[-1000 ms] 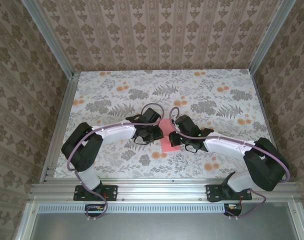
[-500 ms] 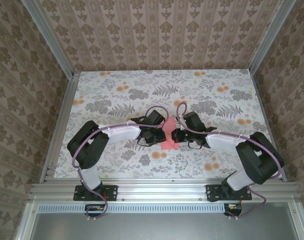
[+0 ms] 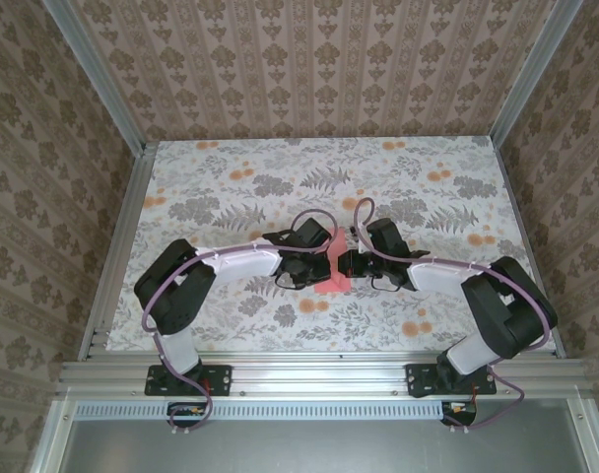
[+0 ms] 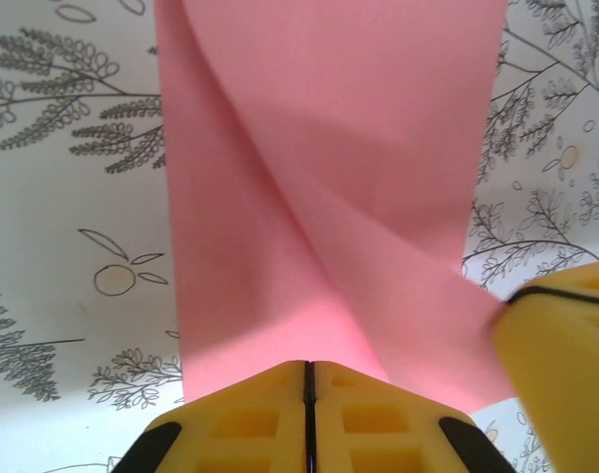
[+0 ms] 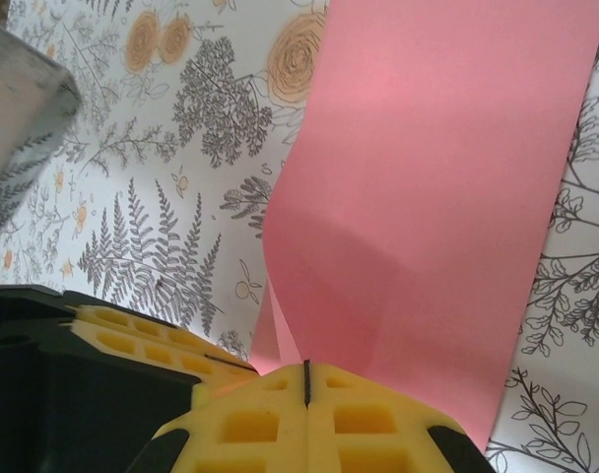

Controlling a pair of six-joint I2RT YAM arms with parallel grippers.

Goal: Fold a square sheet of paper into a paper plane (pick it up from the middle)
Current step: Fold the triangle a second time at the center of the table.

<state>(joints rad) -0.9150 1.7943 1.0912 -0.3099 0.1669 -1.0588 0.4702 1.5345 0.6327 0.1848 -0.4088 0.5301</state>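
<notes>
Left gripper [image 4: 307, 370] is closed over the square sheet of paper [image 3: 333, 258] near its edge, pads together with no paper between. Right gripper [image 5: 306, 367] is pinching the same sheet from the opposite side, jaws fully closed. Sheet is sitting mid-table [image 3: 231, 187] between both wrists, bowing upward into a soft fold.

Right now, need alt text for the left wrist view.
The left gripper is shut with its tips over the near edge of a pink sheet of paper, which stretches up the frame, bowed along a soft diagonal. A second yellow pad sits at the sheet's lower right edge, above a white tabletop printed with grey leaves.
</notes>
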